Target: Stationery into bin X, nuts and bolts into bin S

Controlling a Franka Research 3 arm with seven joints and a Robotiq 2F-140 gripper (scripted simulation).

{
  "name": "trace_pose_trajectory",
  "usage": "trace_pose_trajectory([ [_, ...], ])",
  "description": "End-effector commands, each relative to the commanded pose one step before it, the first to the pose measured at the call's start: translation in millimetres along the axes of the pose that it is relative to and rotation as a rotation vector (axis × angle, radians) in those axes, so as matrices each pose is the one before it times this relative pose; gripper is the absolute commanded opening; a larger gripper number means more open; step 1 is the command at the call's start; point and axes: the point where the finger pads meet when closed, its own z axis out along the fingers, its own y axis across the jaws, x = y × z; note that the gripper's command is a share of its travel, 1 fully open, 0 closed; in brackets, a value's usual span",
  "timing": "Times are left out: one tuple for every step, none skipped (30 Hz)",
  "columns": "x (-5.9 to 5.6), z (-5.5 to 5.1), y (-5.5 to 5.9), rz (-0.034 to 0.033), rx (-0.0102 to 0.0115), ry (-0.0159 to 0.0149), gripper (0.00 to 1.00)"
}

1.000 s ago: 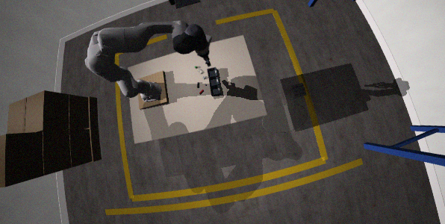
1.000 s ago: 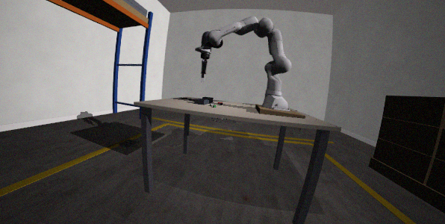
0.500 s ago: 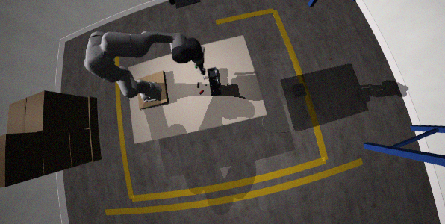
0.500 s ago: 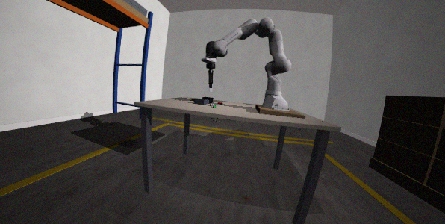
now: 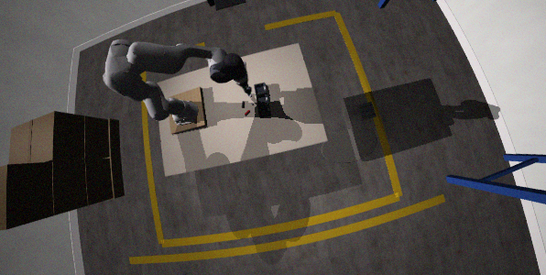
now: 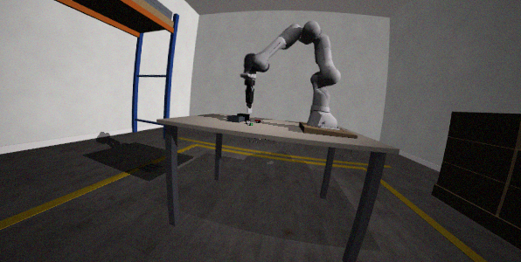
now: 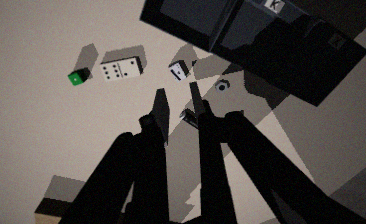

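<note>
My gripper (image 7: 179, 96) hangs above the table, just beside the row of dark bins (image 7: 264, 40), and its fingers stand a little apart with nothing between them. One bin label reads K (image 7: 272, 5); the other labels are dark or out of view. A small dark bolt-like piece (image 7: 188, 116) lies on the table under the right finger. A grey nut (image 7: 222, 86) lies close to the bins. A white domino (image 7: 120, 68), a small white die (image 7: 178, 70) and a green cube (image 7: 77, 77) lie further left. The overhead view shows the gripper (image 5: 247, 90) next to the bins (image 5: 262, 100).
A small red thing (image 5: 246, 112) lies on the table near the bins. The arm's base stands on a wooden plate (image 5: 187, 110) at the table's left side. A stack of cardboard boxes (image 5: 60, 164) stands on the floor beyond the table.
</note>
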Motion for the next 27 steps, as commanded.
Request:
trace_pose_trajectory([
  [5.21, -1.54, 3.25, -0.12463, -0.00674, 0.02835, 0.18],
  [0.10, 0.00, 0.00, -0.03969, -0.00463, 0.01028, 0.18],
  [0.05, 0.00, -0.02, -0.01428, -0.00140, 0.00374, 0.18],
  [0.05, 0.00, -0.01, -0.01440, -0.00108, 0.00357, 0.18],
  [0.04, 0.00, -0.01, -0.01419, -0.00099, 0.00345, 0.18],
  [0.04, 0.00, -0.01, -0.01402, -0.00091, 0.00337, 0.18],
  [0.04, 0.00, -0.02, -0.01390, -0.00084, 0.00328, 0.18],
  [0.04, 0.00, -0.03, -0.01385, -0.00076, 0.00319, 0.18],
  [0.03, 0.00, -0.04, -0.01388, -0.00068, 0.00310, 0.18],
  [0.03, 0.00, -0.06, -0.01393, -0.00058, 0.00302, 0.18],
  [0.02, 0.00, -0.07, -0.01399, -0.00045, 0.00295, 0.18],
  [0.02, 0.00, -0.09, -0.00424, -0.00011, 0.00088, 0.18],
  [0.02, 0.00, -0.10, 0.00000, 0.00000, 0.00000, 0.18],
  [0.01, 0.00, -0.13, 0.00000, 0.00000, 0.00000, 0.18],
  [-0.01, 0.00, -0.15, 0.00000, 0.00000, 0.00000, 0.18],
  [-0.03, 0.00, -0.18, 0.00000, 0.00000, 0.00000, 0.18],
  [0.00, 0.00, 0.00, 0.00000, 0.00000, 0.00000, 0.18],
  [0.00, 0.00, 0.00, 0.00000, 0.00000, 0.00000, 0.18],
  [-0.07, 0.00, -0.25, 0.00000, 0.00000, 0.00000, 0.18],
  [-0.10, 0.00, -0.26, 0.00000, 0.00000, 0.00000, 0.18],
  [-0.11, 0.00, -0.26, 0.00000, 0.00000, 0.00000, 0.18],
  [-0.12, 0.00, -0.26, 0.00000, 0.00000, 0.00000, 0.18],
  [-0.12, 0.00, -0.25, 0.00000, 0.00000, 0.00000, 0.18],
  [-0.12, 0.00, -0.24, 0.00000, 0.00000, 0.00000, 0.18],
  [-0.11, 0.00, -0.22, 0.00000, 0.00000, 0.00000, 0.18],
  [-0.11, 0.00, -0.21, 0.00000, 0.00000, 0.00000, 0.18],
  [-0.11, 0.00, -0.19, 0.00000, 0.00000, 0.00000, 0.18],
])
